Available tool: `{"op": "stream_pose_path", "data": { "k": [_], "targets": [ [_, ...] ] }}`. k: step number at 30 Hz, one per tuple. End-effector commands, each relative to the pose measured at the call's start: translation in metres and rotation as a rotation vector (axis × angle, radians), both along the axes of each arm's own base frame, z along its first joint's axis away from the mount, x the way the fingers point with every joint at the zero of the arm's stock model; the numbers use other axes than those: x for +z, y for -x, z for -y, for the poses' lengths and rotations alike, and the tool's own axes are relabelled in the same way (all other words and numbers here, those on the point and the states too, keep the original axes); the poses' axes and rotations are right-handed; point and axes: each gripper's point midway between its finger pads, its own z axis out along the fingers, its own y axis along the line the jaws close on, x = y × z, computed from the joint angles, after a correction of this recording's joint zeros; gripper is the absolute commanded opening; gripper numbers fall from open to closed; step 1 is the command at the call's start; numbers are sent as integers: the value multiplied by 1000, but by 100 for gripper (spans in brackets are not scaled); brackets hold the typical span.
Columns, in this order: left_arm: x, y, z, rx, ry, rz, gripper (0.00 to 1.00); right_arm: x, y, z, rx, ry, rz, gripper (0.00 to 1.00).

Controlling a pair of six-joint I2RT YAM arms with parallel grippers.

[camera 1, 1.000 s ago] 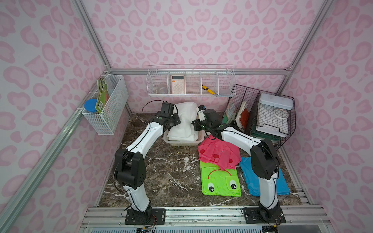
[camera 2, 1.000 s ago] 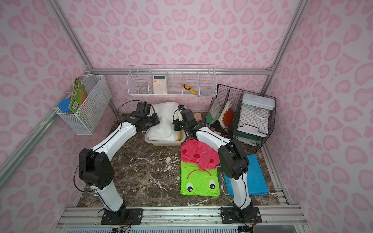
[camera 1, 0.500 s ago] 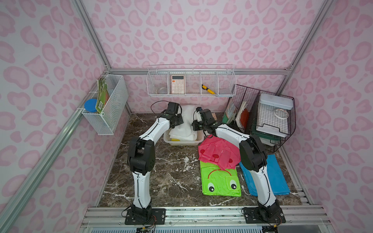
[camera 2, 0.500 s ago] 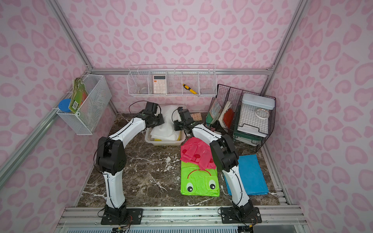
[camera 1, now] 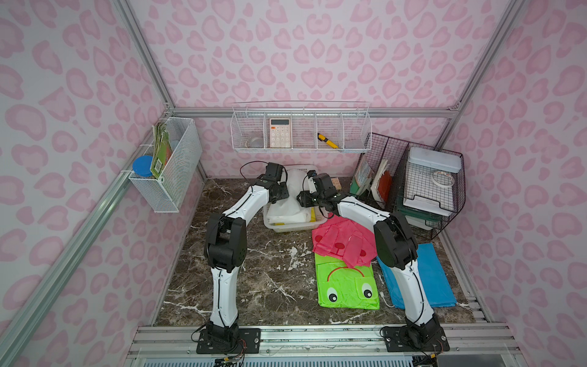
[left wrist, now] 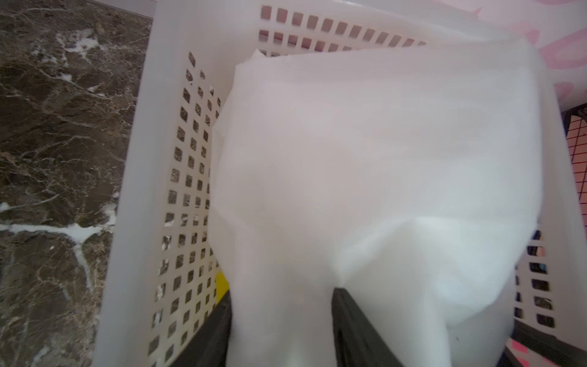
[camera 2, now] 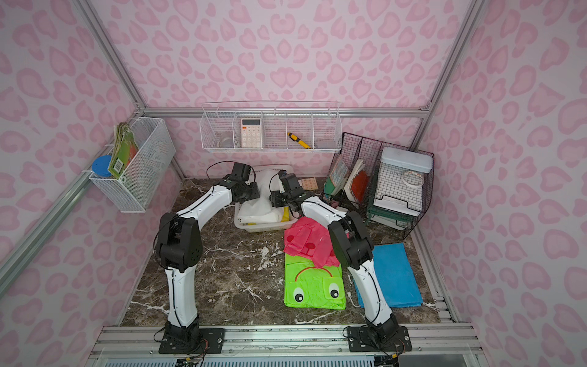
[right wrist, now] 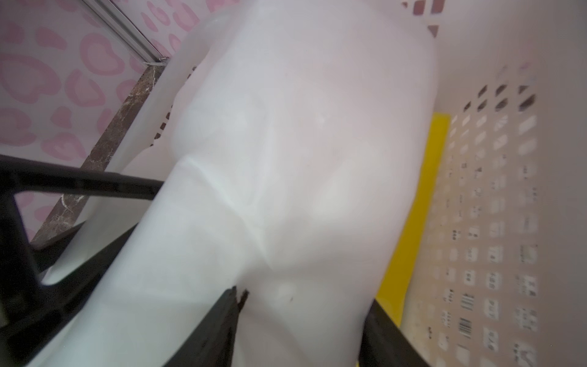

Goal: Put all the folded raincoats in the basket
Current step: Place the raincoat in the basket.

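Observation:
The folded raincoat (camera 1: 290,198) (camera 2: 262,200) is a white, translucent bundle lying in the white perforated basket (camera 1: 290,227) (camera 2: 263,227) at the back of the table. It stands up against the basket's far end. My left gripper (camera 1: 281,193) (left wrist: 281,305) is at its left side and my right gripper (camera 1: 303,200) (right wrist: 303,305) at its right side. Both are open. In each wrist view the jaws stand well apart with white raincoat fabric (left wrist: 365,159) (right wrist: 301,143) loose between the black fingers (left wrist: 352,324) (right wrist: 219,327).
A yellow flat thing (right wrist: 419,206) lies under the raincoat in the basket. In front of the basket lie a pink raincoat (camera 1: 343,241), a green frog raincoat (camera 1: 346,286) and a blue one (camera 1: 428,276). Black wire racks (camera 1: 413,184) stand right; white wire baskets (camera 1: 300,133) (camera 1: 171,165) hang on walls.
Both grippers, shut on the white raincoat before, have opened. The arms carried it further back and down, and the raincoat now rests in the basket.

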Motion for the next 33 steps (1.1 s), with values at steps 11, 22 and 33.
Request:
{"op": "stream_pose_path", "data": {
  "k": [11,22,33],
  "targets": [
    [11,17,8,-10,67,-30,57,54,3,25,-56,-2,131,80],
    [40,16,30,-85,154,36,59,54,5,37,-74,32,101,82],
    [45,-3,124,-339,246,75,59,78,47,81,-165,-19,158,80]
  ]
}}
